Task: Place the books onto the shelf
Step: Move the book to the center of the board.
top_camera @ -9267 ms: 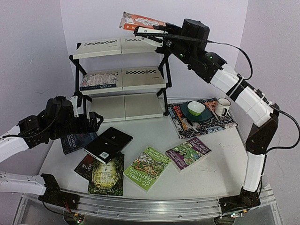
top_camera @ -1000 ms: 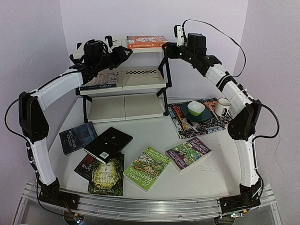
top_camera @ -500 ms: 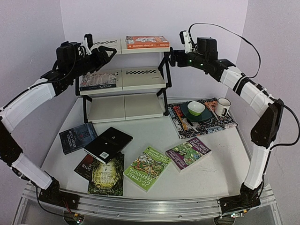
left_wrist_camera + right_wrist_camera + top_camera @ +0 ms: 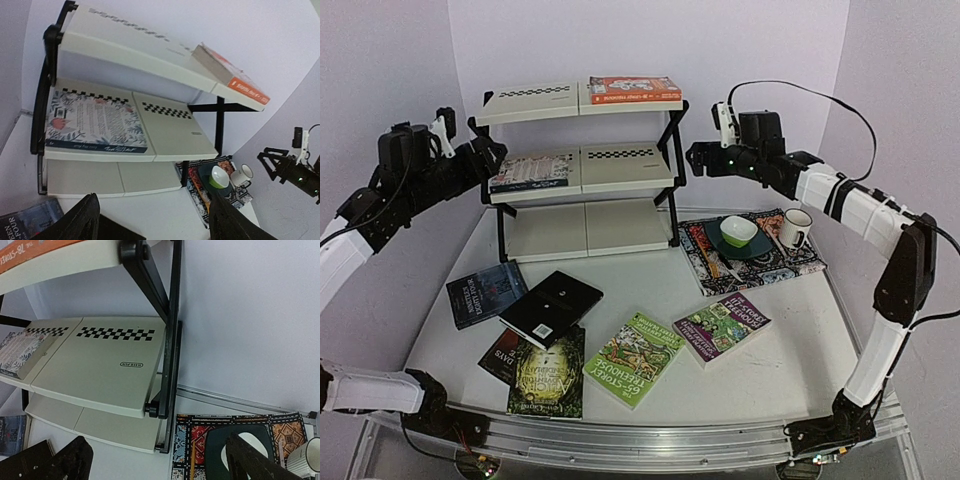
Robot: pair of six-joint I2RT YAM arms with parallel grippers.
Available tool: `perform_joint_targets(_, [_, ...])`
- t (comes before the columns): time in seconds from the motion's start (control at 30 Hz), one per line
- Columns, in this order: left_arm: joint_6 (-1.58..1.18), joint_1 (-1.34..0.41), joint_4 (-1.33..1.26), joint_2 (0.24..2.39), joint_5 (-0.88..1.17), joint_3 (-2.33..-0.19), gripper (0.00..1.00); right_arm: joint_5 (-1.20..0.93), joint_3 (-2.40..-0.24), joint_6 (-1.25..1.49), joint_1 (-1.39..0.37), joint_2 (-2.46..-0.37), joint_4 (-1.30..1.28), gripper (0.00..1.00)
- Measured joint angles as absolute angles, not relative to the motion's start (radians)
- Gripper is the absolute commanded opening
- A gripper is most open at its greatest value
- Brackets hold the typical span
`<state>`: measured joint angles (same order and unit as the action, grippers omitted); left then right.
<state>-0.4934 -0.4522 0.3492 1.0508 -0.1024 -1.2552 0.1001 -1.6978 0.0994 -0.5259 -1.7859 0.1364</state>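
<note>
Left gripper (image 4: 156, 200): jaws wide, empty, level with the shelf (image 4: 625, 165).
Right gripper (image 4: 157, 440): jaws wide, empty.
Books (image 4: 640, 358): flat on table (image 4: 650, 280), below, nearer left arm.
Black book (image 4: 552, 305): topmost, long axis diagonal.

Left arm (image 4: 395, 190) is raised high on its own side, elbow bent, forearm reaching inward. The left hand (image 4: 485, 152) points toward the middle, its fingers (image 4: 85, 222) spread wide with nothing between them. Right arm (image 4: 850, 205) stands tall, upper link near vertical and forearm stretched almost level toward the centre. The right hand (image 4: 697, 158) faces the left one, fingers (image 4: 67, 465) splayed well apart, and it's empty too.
</note>
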Motion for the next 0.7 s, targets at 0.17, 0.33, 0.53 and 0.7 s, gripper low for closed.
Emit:
perform_joint_targets(0.17, [-0.515, -0.427, 0.439, 1.029, -0.159, -1.182, 0.87, 0.126, -1.661, 0.179, -0.526, -1.786, 0.159, 0.88])
perform_joint_targets(0.33, [-0.600, -0.422, 0.504, 1.004, -0.189, -1.087, 0.95, 0.124, -1.523, 0.292, -0.526, -1.776, 0.160, 0.89])
perform_joint_targets(0.53, [-0.770, -0.387, 0.549, 0.981, -0.158, -0.940, 1.00, 0.031, -1.395, 0.443, -0.527, -1.757, 0.095, 0.91])
perform_joint_targets(0.7, [-0.912, -0.282, 0.512, 0.983, -0.064, -0.778, 1.00, -0.030, -1.314, 0.518, -0.545, -1.720, 0.066, 0.94])
